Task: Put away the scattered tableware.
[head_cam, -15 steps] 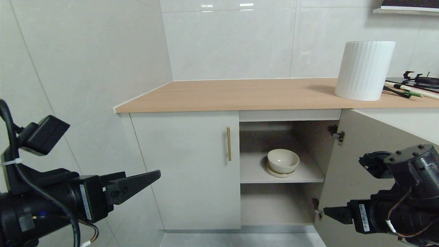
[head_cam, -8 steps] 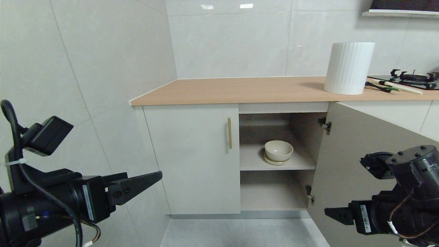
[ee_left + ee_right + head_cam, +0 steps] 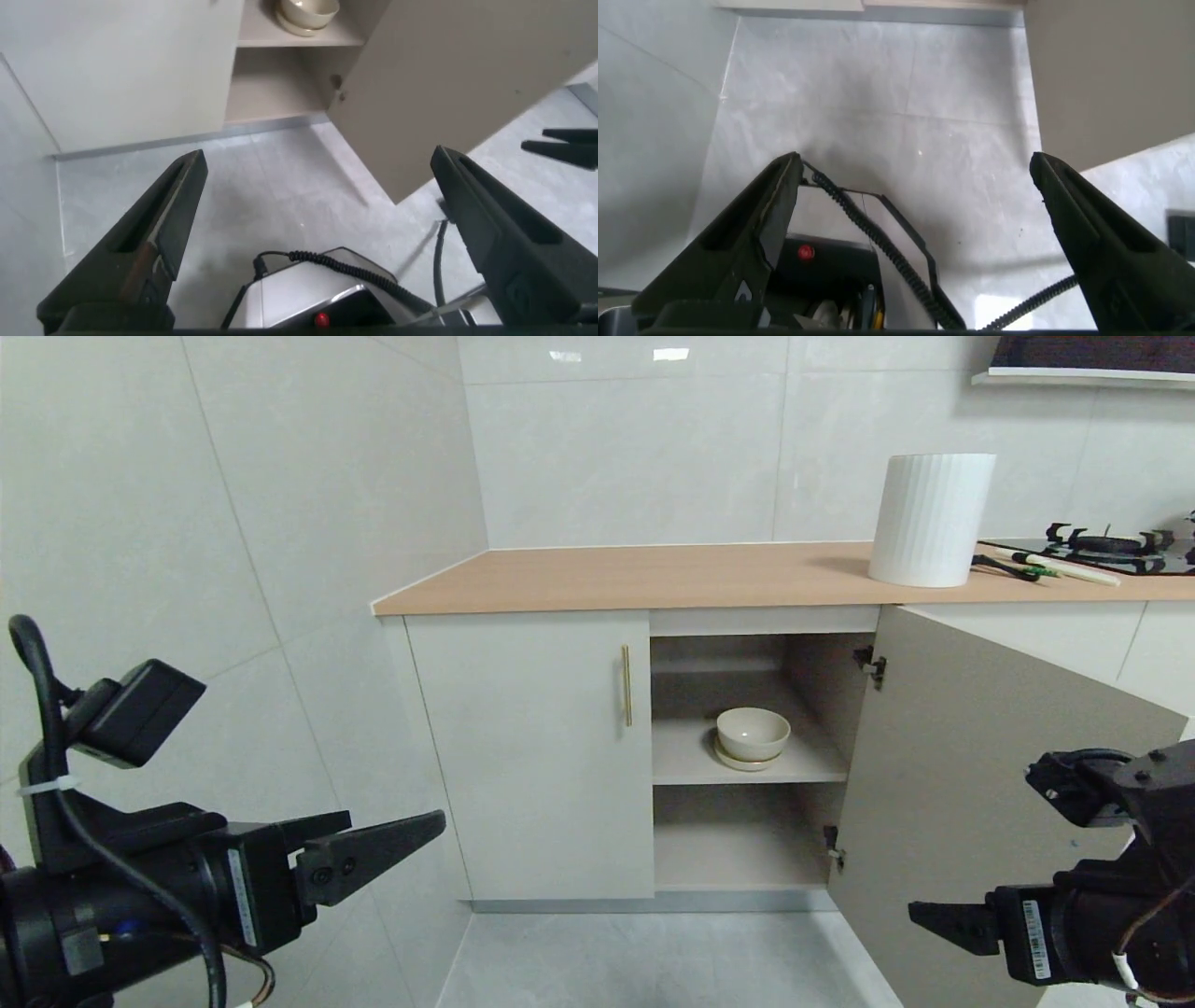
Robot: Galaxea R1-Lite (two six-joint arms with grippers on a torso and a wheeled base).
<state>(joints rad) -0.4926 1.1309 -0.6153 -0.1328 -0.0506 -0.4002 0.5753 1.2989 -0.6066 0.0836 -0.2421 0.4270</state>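
- Head view: bowl (image 3: 752,732) sits on a saucer (image 3: 744,764) on the upper shelf (image 3: 681,761) of the cabinet (image 3: 532,756), whose right door (image 3: 971,756) stands open. Left gripper (image 3: 392,833) and right gripper (image 3: 934,920) hang low, well apart from the shelf. Utensils (image 3: 1046,566) lie on the counter (image 3: 653,577) beside a white canister (image 3: 929,518).
- Left wrist view: left gripper's fingers are spread wide and hold nothing.
- Right wrist view: right gripper's fingers are likewise apart and empty, above the floor (image 3: 878,93).
- Judgement: bowl looks stowed. Next is probably fetching the utensils or shutting the door, and either needs an arm raised.
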